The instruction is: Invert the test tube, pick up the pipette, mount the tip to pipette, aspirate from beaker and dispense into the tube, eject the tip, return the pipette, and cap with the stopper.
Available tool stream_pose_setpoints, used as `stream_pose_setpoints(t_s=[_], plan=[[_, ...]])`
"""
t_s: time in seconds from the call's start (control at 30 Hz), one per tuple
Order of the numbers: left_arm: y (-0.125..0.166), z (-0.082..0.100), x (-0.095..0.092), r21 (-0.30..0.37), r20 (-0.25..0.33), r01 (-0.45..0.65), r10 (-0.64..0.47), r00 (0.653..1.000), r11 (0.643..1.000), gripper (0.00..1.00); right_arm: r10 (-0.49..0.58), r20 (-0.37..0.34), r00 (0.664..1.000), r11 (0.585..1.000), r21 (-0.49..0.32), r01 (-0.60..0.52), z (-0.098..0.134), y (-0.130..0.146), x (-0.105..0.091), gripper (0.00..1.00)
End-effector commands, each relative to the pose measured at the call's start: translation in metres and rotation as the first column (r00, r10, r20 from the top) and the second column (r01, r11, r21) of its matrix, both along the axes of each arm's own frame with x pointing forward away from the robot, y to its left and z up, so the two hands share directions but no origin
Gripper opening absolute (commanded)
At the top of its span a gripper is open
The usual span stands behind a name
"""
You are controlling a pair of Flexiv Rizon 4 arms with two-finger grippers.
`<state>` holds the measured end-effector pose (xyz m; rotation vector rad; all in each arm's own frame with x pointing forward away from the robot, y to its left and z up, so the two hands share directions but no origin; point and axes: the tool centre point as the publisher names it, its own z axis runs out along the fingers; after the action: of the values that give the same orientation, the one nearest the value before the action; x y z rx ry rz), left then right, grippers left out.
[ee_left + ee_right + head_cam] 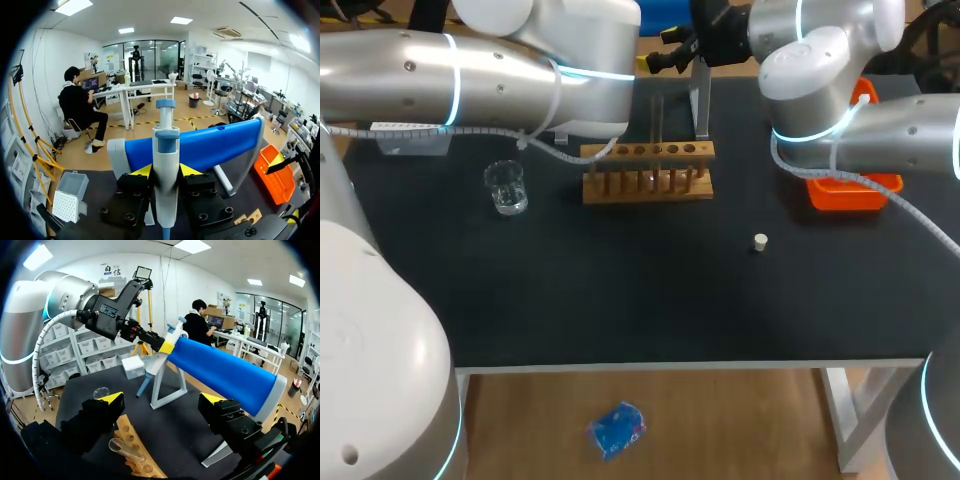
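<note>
My left gripper [165, 170] is shut on the white-and-blue pipette [165, 150], which stands upright between its yellow tips. From the right wrist view, the left gripper [167, 346] holds the pipette [148, 379] close to the top of the white stand [170, 390]; whether it touches the stand I cannot tell. My right gripper [162, 399] hangs wide open and holds nothing above the wooden rack [648, 172]. A glass test tube [122, 447] stands in the rack, mouth up. The beaker [506, 187] sits to the left of the rack. The white stopper [760, 241] lies alone on the mat.
A tip box [410, 135] is at the back left, also visible beside the left gripper [70, 197]. An orange bin [850, 192] sits at the right under my right arm. The pipette stand [701, 100] rises behind the rack.
</note>
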<state>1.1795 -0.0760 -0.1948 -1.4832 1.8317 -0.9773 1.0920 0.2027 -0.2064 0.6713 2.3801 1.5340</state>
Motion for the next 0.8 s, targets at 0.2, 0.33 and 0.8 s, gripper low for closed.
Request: stream_pose_setpoints(t_s=[0.2, 0.33, 0.8], plan=[[0.0, -0.005, 0.006, -0.001, -0.011, -0.006, 0.006, 1.0, 1.0, 0.0, 0.002, -0.002, 1.0, 1.0, -0.002, -0.002, 0.001, 0.0, 0.0, 1.0], [-0.001, -0.008, 0.008, -0.006, -0.013, -0.009, 0.009, 1.0, 1.0, 0.0, 0.002, -0.002, 1.0, 1.0, -0.002, -0.002, 0.001, 0.0, 0.0, 1.0], [-0.003, -0.02, 0.01, -0.01, -0.033, -0.009, 0.008, 0.999, 1.0, 0.0, 0.002, -0.002, 1.0, 1.0, -0.002, -0.002, 0.001, 0.0, 0.0, 1.0]])
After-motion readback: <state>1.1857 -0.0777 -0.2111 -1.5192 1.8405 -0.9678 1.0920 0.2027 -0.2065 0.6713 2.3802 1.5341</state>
